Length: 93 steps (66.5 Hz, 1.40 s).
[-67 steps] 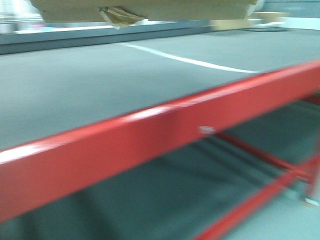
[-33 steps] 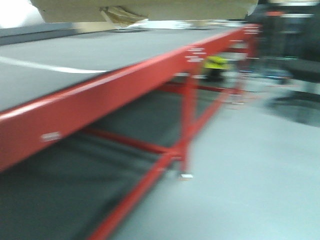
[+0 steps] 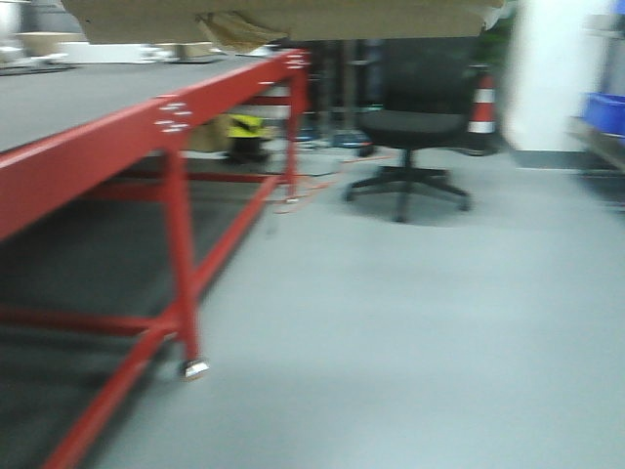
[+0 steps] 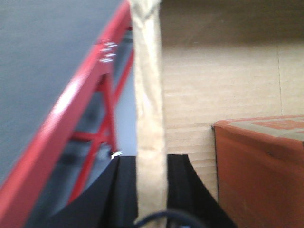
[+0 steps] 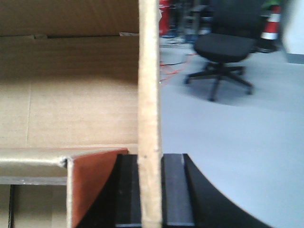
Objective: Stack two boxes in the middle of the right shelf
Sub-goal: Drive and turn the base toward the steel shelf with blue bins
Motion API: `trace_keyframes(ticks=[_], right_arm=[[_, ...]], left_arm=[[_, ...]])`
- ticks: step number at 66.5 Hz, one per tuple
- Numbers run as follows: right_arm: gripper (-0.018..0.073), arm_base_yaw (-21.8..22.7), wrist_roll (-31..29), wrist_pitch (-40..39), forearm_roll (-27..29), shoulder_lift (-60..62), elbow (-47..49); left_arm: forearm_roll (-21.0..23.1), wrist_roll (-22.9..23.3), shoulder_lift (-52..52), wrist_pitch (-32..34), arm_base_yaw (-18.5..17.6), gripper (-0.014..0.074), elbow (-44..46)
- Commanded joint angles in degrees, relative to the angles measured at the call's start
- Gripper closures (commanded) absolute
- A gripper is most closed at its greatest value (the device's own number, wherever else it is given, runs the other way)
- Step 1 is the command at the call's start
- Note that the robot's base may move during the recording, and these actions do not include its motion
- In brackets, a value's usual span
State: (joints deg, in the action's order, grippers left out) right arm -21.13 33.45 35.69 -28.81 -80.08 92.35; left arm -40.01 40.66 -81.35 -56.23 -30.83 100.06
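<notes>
Cardboard carton (image 3: 293,18) is held off the ground. The front view shows only its tan underside along the top edge, with a loose pale tape strip (image 3: 234,34) hanging off it. Left gripper (image 4: 151,164) is clamped on one side wall, with black fingers (image 4: 124,190) on either side of the corrugated edge. Right gripper (image 5: 150,161) is pinched the same way on the opposite wall.

Both wrist views look into the open carton, where an orange-brown box (image 4: 259,166) sits between the two gripped walls. No print shows on either one.

A red steel frame (image 3: 117,142) with a grey carpeted top (image 3: 59,98) is to the left of and below the carton. The white marks (image 3: 174,115) on its beam are too blurred to read.

The grey floor (image 3: 391,342) is ahead, with a black office chair (image 3: 415,127) and an orange-white cone (image 3: 480,103) beyond it. A blue bin (image 3: 605,112) sits on a shelf edge at the far right. It's too blurred to tell which shelf that is.
</notes>
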Motion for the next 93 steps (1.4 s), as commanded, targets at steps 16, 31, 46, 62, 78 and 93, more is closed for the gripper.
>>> trace_keyframes(ticks=[16,31,46,62,78,93], right_arm=[[0.0707,0.50,0.03,-2.98,-2.39,0.62,0.79],[0.0707,0.50,0.03,-2.98,-2.39,0.62,0.79],[0.0707,0.50,0.03,-3.21,-2.39,0.62,0.79],[0.0707,0.50,0.03,-3.66,-2.39,0.62,0.79],[0.0707,0.50,0.03,-3.66,-2.39,0.62,0.79],[0.0707,0.50,0.03,-3.66,-2.39,0.62,0.79]], left_arm=[[-2.70,0.01,0.82,0.57,0.27,0.0708,0.66],[-2.70,0.01,0.82,0.57,0.27,0.0708,0.66],[-2.68,0.01,0.82,0.68,0.27,0.0708,0.66],[-2.79,0.01,0.82,0.65,0.27,0.0708,0.66],[-2.79,0.01,0.82,0.65,0.27,0.0708,0.66],[-2.79,0.01,0.82,0.65,0.27,0.0708,0.66]])
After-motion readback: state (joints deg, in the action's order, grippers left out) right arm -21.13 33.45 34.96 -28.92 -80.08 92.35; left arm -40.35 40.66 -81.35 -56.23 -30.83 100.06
